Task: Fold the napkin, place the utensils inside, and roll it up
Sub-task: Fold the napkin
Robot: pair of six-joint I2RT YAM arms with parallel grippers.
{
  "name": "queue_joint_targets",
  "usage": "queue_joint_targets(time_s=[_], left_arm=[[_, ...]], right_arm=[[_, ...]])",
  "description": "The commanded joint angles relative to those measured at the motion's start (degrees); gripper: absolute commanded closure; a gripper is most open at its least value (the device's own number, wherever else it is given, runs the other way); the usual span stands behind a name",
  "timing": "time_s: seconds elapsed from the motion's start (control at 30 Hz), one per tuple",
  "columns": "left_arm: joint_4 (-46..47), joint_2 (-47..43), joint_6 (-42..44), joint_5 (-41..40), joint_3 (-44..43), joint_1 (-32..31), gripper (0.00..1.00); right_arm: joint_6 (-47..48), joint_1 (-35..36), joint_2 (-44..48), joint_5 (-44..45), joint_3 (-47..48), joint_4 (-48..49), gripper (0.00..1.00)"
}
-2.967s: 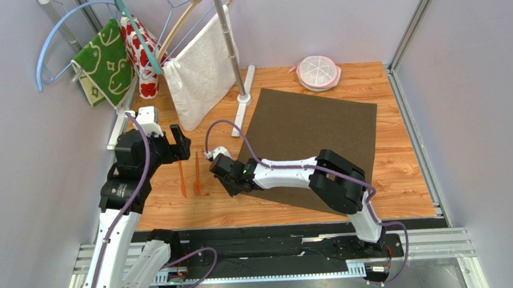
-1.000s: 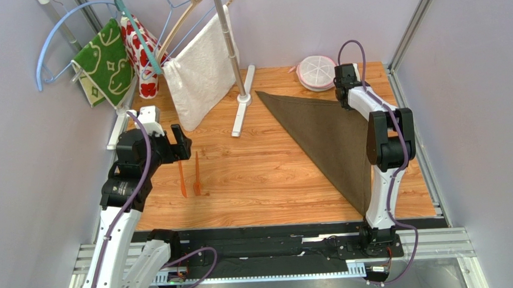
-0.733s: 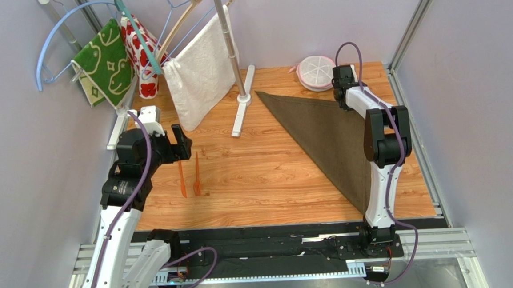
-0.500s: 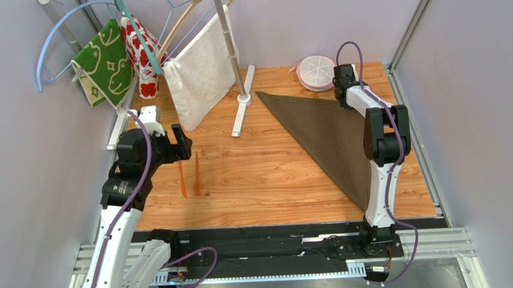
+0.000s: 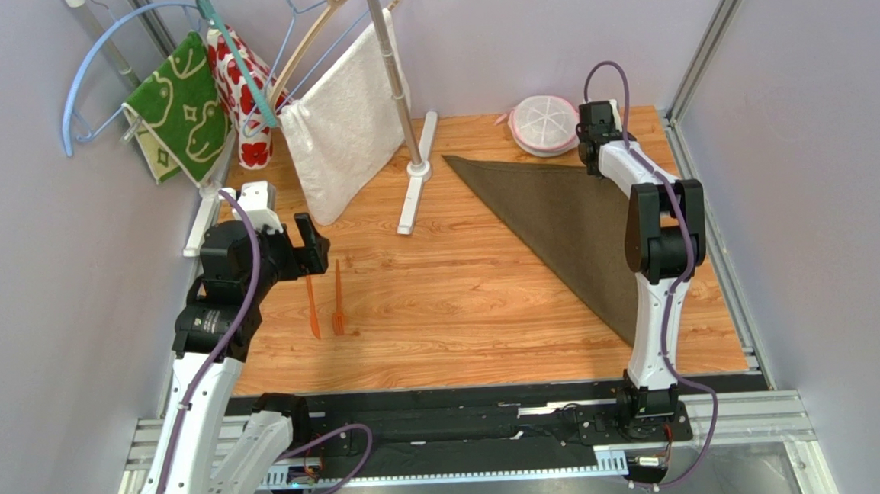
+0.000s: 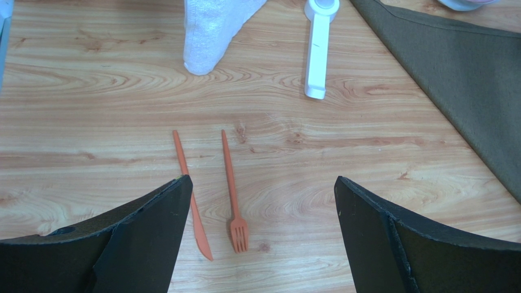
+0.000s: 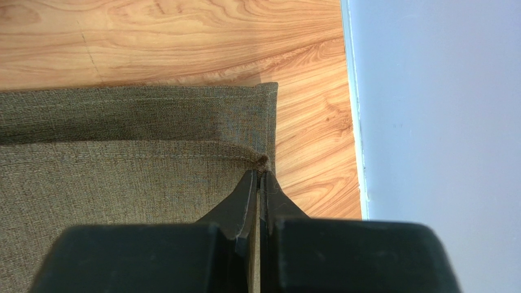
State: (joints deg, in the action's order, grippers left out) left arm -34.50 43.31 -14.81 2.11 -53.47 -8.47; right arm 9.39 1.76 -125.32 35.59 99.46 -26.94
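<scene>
The dark brown napkin [image 5: 570, 233] lies folded into a triangle on the right half of the wooden table. My right gripper [image 5: 596, 146] is at its far right corner, shut on the top layer's corner. In the right wrist view the closed tips of that gripper [image 7: 261, 174] pinch the napkin [image 7: 122, 177] just short of the lower layer's hem. The utensils, an orange knife [image 5: 312, 306] and fork [image 5: 338, 299], lie side by side at the left. My left gripper [image 5: 301, 250] hovers above them, open and empty. The left wrist view shows the knife [image 6: 199, 226] and fork [image 6: 227, 165] between that gripper's [image 6: 261, 178] spread fingers.
A white towel [image 5: 345, 121] hangs from a stand whose white foot [image 5: 416, 186] rests on the table. A green patterned cloth [image 5: 183, 102] and a red-and-white one [image 5: 243, 99] hang at the back left. A round lidded container [image 5: 544, 124] sits beside the right gripper.
Three seconds ago the napkin lay spread flat; the right gripper has carried a corner across, making a triangle. In the last second it shifted slightly right. The left arm has not moved.
</scene>
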Motion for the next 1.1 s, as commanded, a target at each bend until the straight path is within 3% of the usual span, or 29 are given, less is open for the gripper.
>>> queue_joint_targets(time_s=[0.0, 1.07], left_arm=[[1.4, 0.1, 1.2, 0.5, 0.2, 0.5, 0.04], [1.5, 0.8, 1.2, 0.3, 0.1, 0.5, 0.04]], right_arm=[[0.0, -0.8, -0.2, 1.7, 1.8, 2.3, 1.0], [-0.9, -1.2, -0.7, 1.6, 5.3, 5.7, 1.0]])
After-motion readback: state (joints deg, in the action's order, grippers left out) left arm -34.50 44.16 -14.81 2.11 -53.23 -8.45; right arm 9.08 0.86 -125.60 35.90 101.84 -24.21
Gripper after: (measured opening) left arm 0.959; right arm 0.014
